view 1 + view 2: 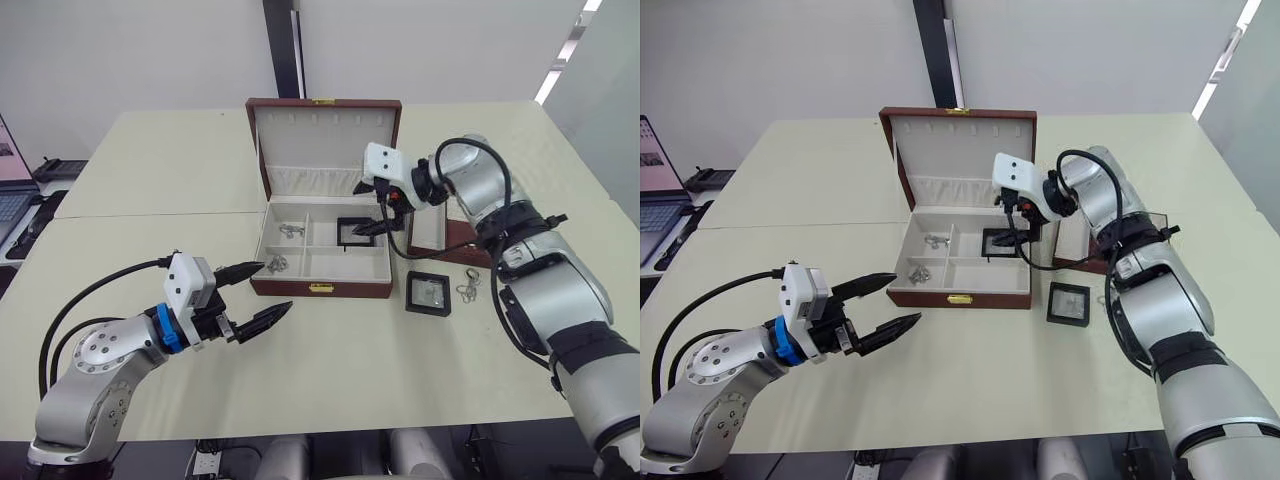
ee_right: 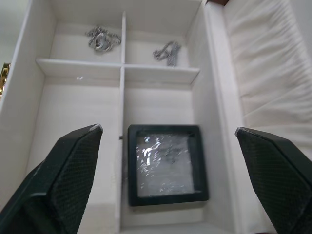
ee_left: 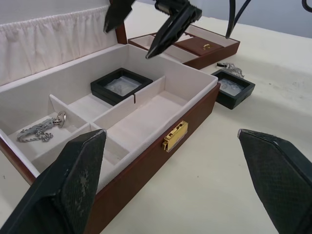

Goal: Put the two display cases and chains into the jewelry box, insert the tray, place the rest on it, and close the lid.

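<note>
Overhead, second display case [image 1: 428, 293] on table, wrist view, first case [image 2: 167, 164] boxed

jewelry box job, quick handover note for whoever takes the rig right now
Right gripper: open, empty, above the display case lying in the jewelry box, back right compartment.
Left gripper: open, empty, in front of the box's left corner.
Done: one case and two chains in the box.
Left: second display case and loose chain on the table, then the tray, remaining items, and the open lid.
</note>
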